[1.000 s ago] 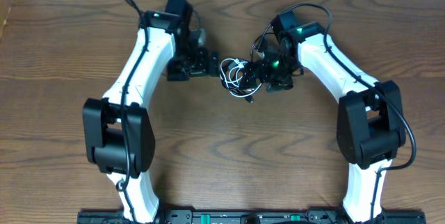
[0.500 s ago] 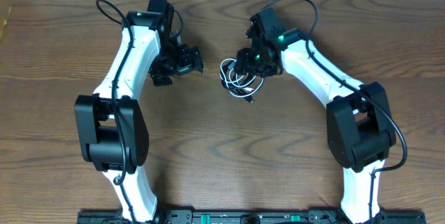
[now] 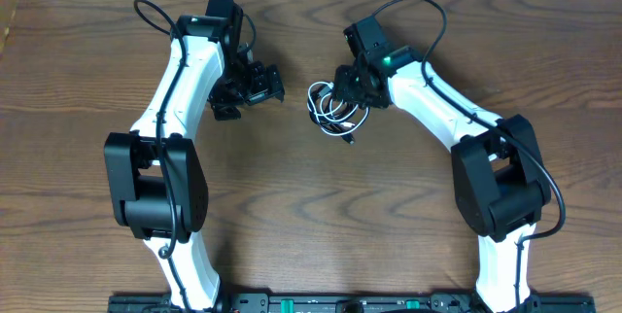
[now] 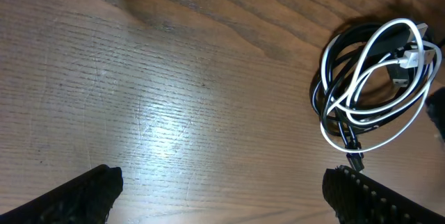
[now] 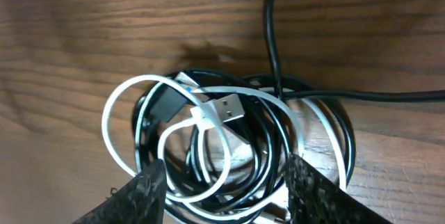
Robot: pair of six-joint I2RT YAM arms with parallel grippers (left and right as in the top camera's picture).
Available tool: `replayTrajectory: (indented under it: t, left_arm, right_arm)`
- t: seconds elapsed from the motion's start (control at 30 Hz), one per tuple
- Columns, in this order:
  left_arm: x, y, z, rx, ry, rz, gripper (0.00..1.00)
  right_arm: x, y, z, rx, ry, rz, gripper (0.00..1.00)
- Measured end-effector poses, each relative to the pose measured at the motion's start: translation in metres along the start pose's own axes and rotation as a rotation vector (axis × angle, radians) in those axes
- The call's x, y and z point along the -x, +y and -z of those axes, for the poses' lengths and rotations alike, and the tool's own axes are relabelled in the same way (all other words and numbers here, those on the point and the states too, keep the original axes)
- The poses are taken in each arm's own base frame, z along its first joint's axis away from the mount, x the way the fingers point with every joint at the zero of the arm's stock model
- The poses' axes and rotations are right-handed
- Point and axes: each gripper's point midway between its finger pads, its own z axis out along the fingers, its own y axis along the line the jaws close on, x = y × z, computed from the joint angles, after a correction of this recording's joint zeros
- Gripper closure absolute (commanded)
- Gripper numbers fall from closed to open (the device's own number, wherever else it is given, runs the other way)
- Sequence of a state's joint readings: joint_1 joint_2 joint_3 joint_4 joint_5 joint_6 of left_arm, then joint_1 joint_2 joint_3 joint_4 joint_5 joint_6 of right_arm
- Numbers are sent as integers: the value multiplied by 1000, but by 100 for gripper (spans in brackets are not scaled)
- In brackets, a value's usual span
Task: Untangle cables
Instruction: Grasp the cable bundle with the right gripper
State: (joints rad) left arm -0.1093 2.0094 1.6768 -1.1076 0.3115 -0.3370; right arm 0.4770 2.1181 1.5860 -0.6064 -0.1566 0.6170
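Observation:
The cables lie as one tangled coil (image 3: 332, 111) on the wooden table, white loops wound through black loops. In the right wrist view the coil (image 5: 229, 140) fills the lower middle, with a white USB plug on top. My right gripper (image 5: 222, 196) is half open and closing, its fingers straddling the coil just above it; overhead it is at the coil's right edge (image 3: 356, 87). My left gripper (image 3: 260, 85) is open and empty, well left of the coil. In the left wrist view the coil (image 4: 375, 85) lies at the upper right, beyond the open fingers (image 4: 222, 196).
A black cable from the coil runs out over the table behind it in the right wrist view. Bare wooden tabletop (image 3: 311, 206) surrounds the coil. The table's far edge runs along the top of the overhead view.
Over the last second my left gripper drew back left, away from the coil. My right gripper shifted left and up to the coil's right edge. The coil stayed in place.

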Motion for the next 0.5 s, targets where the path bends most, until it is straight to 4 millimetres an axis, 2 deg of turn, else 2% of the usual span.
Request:
replayTrajectory:
  t: [0.1,0.27,0.4,0.5]
  left_arm:
    - [0,0,0,0,0,0,2]
    - [0,0,0,0,0,0,2]
    - [0,0,0,0,0,0,2]
    - [0,0,0,0,0,0,2]
  right_arm:
    - [-3,-3,-7,9,-6,-3,59]
    - [-5,-1,-13,35,-12,-2,61]
    - [-10,5,-18,54,-17,14,68]
    - [-13,6,-19,54,-13,19,81]
